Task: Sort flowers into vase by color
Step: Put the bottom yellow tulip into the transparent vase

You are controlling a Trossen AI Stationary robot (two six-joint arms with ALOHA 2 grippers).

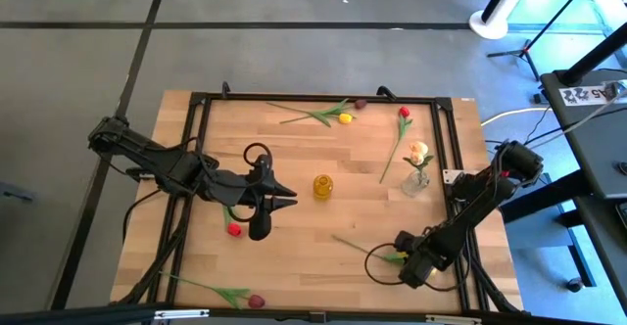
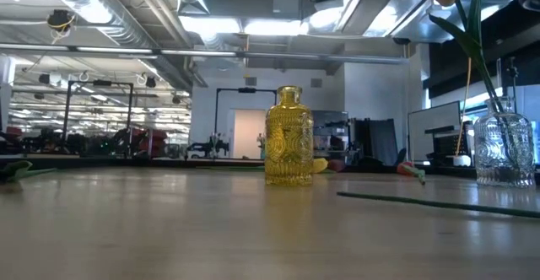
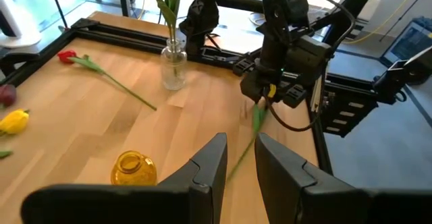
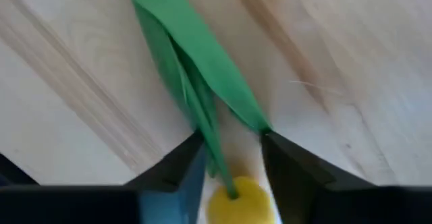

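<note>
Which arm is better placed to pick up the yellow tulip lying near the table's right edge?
Right. The right gripper is down over that yellow artificial tulip, open fingers either side of its green stem. The left gripper hovers nearly closed mid-table by the amber glass bottle vase, farther from it.

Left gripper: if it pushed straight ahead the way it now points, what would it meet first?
Probably the right gripper, which stands ahead over the green stem lying on the table. Depth is uncertain.

We see tulips (image 1: 399, 137) lying flat, scattered across the table. One cream tulip (image 1: 418, 153) stands upright at right in a clear vase (image 1: 415, 181).
</note>
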